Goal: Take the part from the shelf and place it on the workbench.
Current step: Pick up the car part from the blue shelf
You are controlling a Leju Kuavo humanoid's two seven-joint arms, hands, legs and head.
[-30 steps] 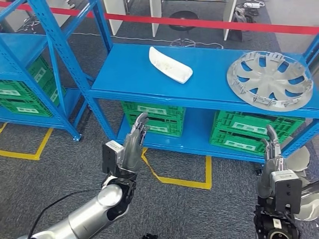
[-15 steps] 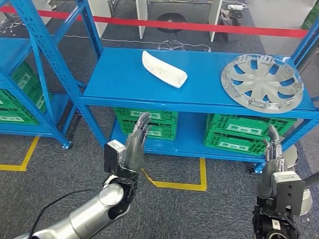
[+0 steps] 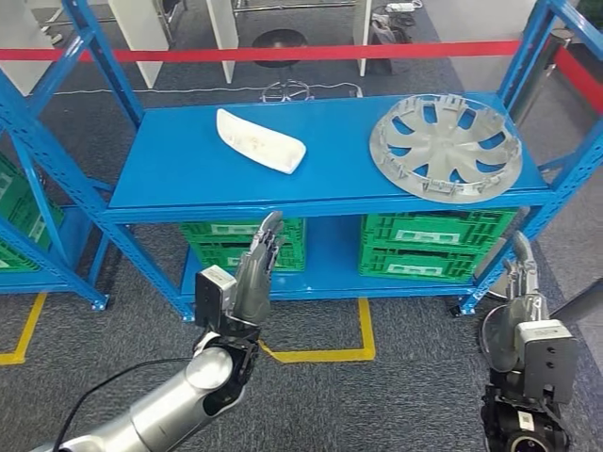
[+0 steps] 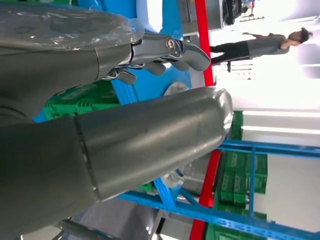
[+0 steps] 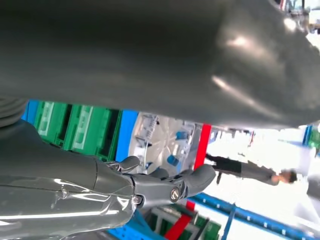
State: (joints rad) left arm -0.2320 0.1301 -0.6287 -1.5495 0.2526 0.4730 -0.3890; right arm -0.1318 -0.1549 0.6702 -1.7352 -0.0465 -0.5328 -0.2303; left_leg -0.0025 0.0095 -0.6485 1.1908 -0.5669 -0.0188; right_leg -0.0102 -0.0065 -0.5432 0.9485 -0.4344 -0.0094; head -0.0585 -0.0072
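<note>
Both robot hands, left robot hand and right robot hand, raised, fingers apart, empty; white part lies on shelf top at 12 o'clock of left, likely light, stiff, smooth plastic—grip across its narrow middle.

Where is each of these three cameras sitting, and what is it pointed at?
Head view: high on the body, looking down at the blue metal shelf; left hand and right hand raised, empty.
Left wrist view: behind the left hand, facing the shelf.
Right wrist view: behind the right hand, facing the silver spoked wheel cover.
Head and right wrist share the wheel cover.
</note>
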